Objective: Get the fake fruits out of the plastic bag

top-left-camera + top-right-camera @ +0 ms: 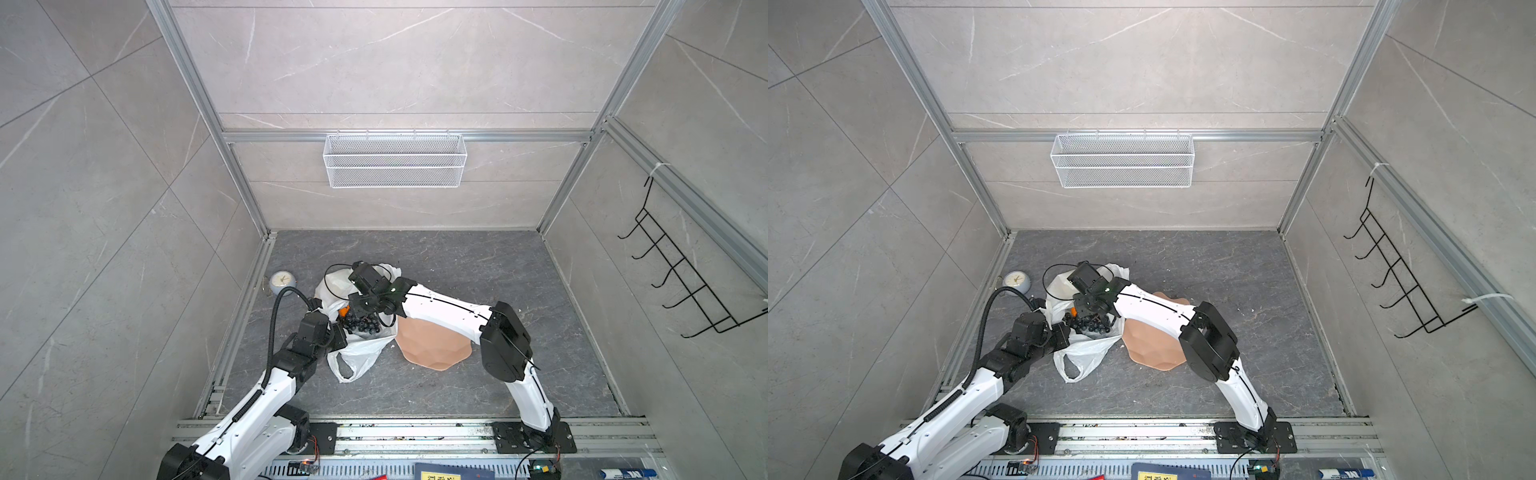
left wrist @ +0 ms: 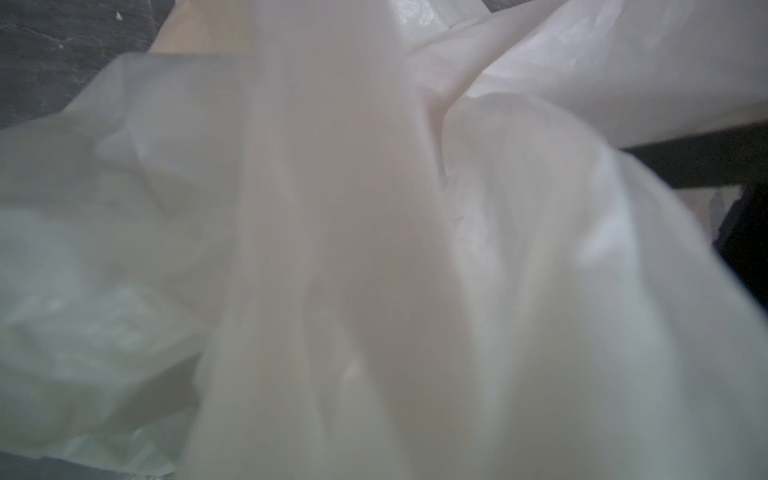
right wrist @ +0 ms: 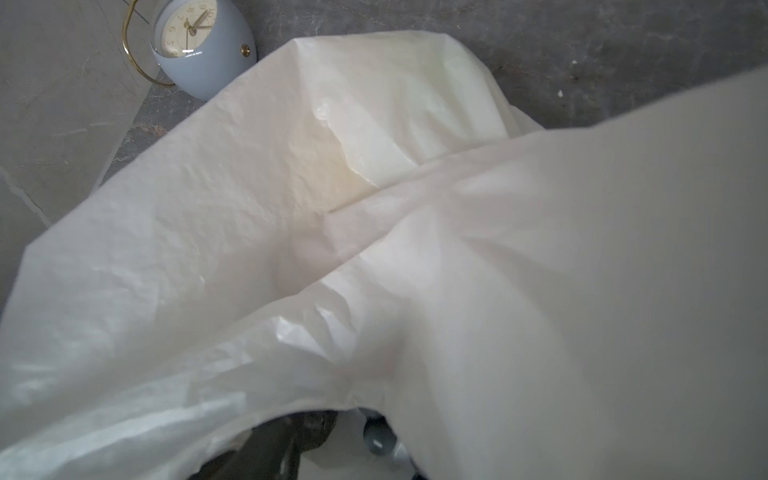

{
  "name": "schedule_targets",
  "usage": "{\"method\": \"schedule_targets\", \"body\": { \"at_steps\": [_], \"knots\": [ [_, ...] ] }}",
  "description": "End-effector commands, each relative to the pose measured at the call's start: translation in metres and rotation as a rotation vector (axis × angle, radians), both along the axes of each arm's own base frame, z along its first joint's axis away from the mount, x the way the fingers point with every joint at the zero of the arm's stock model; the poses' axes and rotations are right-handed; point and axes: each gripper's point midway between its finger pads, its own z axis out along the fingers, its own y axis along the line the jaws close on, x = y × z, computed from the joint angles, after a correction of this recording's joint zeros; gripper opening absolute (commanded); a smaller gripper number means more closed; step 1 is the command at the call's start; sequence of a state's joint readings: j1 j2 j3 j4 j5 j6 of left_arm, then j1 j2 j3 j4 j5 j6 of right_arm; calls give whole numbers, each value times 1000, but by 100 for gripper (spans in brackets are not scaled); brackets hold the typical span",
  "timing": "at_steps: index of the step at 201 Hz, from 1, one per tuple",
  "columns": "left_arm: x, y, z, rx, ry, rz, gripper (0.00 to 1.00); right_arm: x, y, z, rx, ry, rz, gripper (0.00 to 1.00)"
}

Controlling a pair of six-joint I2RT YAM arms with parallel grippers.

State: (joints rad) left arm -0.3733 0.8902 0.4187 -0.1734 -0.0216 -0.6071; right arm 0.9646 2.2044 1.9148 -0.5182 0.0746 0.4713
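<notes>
In both top views the grape bunch (image 1: 365, 326) sits just robot-side of the right pincer (image 1: 356, 311), jaws unreadable; left pincer (image 1: 338, 336) grips the plastic bag (image 1: 357, 357)

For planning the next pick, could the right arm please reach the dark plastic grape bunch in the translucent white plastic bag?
Probably yes: the grape bunch lies uncovered in the open bag, beside the right gripper.
</notes>
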Motion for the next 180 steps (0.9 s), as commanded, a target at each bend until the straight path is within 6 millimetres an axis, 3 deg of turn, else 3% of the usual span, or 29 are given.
{"method": "schedule_targets", "body": {
  "at_steps": [1, 21, 57, 180],
  "knots": [
    [8, 2, 9, -10, -27, 22, 10, 9, 10, -17, -65, -22, 61, 50],
    [9, 2, 10, -11, -30, 24, 10, 27, 17, -21, -92, -55, 63, 49],
    [8, 5, 9, 1, -30, 25, 11, 58, 6, -21, -173, -98, 1, 50],
    [11, 3, 3, 5, -33, 9, 11, 53, -11, -27, -152, -112, 133, 57]
  ]
}}
